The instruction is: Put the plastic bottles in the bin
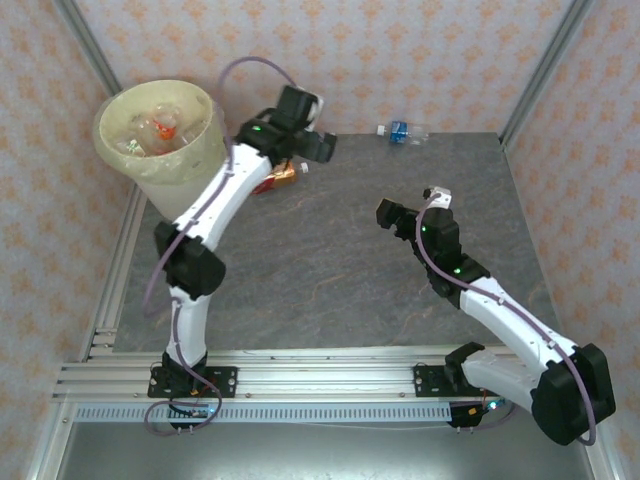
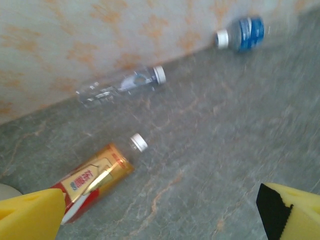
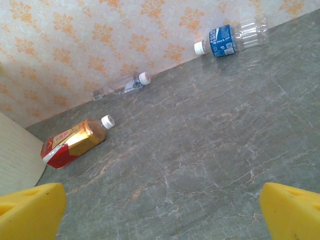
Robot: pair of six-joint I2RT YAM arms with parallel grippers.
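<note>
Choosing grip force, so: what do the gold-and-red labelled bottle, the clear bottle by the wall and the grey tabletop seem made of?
Gold-and-red labelled bottle: probably thin plastic with a glossy foil-like label that glints. Clear bottle by the wall: transparent plastic, see-through with bright highlights. Grey tabletop: veined like stone, matte; could equally be printed laminate.

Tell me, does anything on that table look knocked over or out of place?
Three bottles lie on their sides on the table: a red-and-gold bottle near the bin, a clear bottle and a blue-labelled bottle by the back wall. Nothing looks spilled or broken.
</note>
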